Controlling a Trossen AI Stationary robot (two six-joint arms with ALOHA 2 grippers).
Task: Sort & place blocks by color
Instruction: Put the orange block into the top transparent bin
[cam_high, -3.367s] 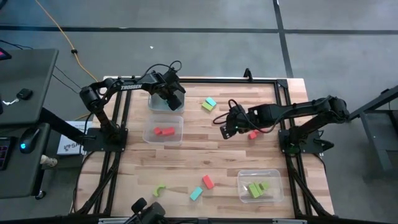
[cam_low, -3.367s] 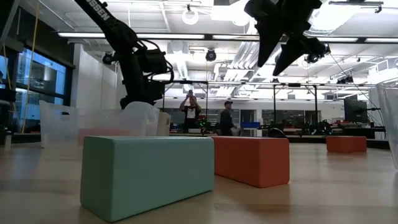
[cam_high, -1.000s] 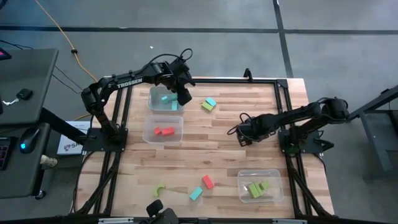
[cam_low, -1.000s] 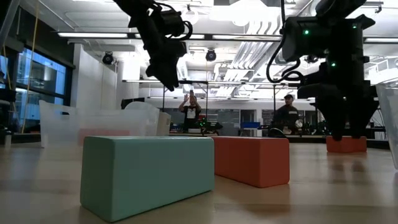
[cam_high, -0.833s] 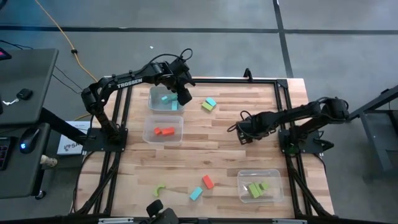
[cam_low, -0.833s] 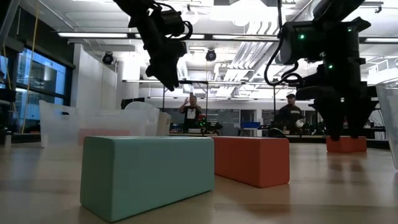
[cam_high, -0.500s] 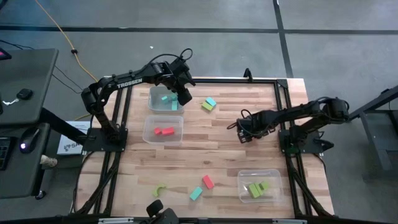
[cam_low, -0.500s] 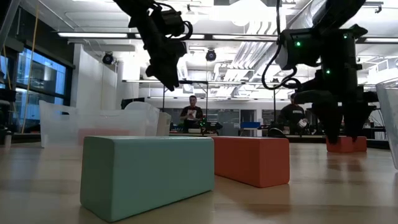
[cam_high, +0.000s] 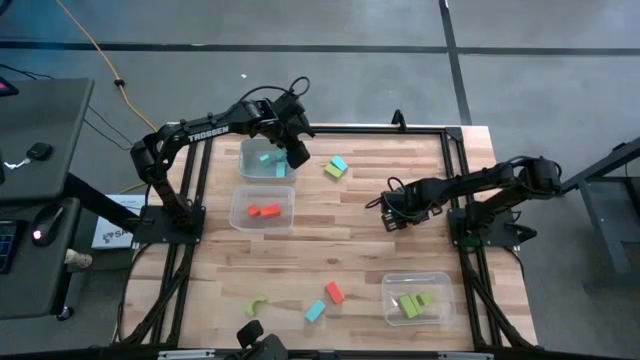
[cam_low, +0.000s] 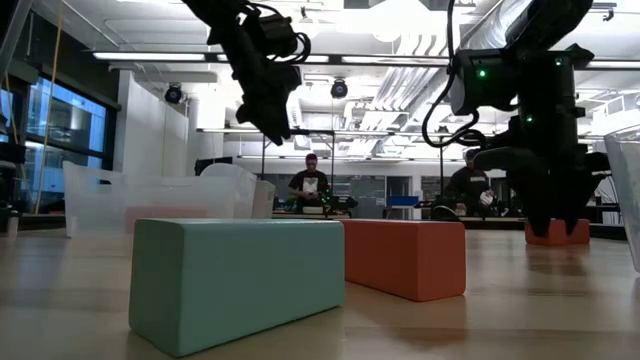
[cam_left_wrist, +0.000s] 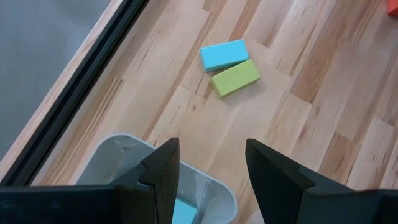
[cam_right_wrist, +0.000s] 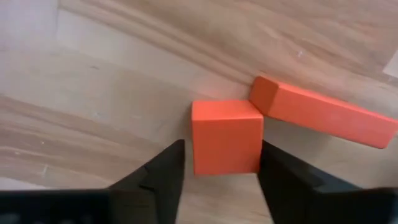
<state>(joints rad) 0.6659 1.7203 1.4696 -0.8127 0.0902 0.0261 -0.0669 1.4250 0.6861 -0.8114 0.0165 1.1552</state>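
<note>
In the low view a cyan block fills the lower left of the frame, with a red block just behind it at lower centre. The high view puts these two at bottom centre of the table, a green arch to their left and a bin of green blocks at lower right.

At right of centre, the right gripper is down at the table. Its wrist view shows its jaws parted on either side of a red cube, with narrow gaps on both sides; a long red block touches the cube's far corner.

At left of centre a bin holds red blocks. Beyond it, at upper left, the left gripper hangs over the rim of a third bin with cyan blocks inside, its jaws open and empty. Just right of that bin a cyan block and a green block lie touching on the table.
</note>
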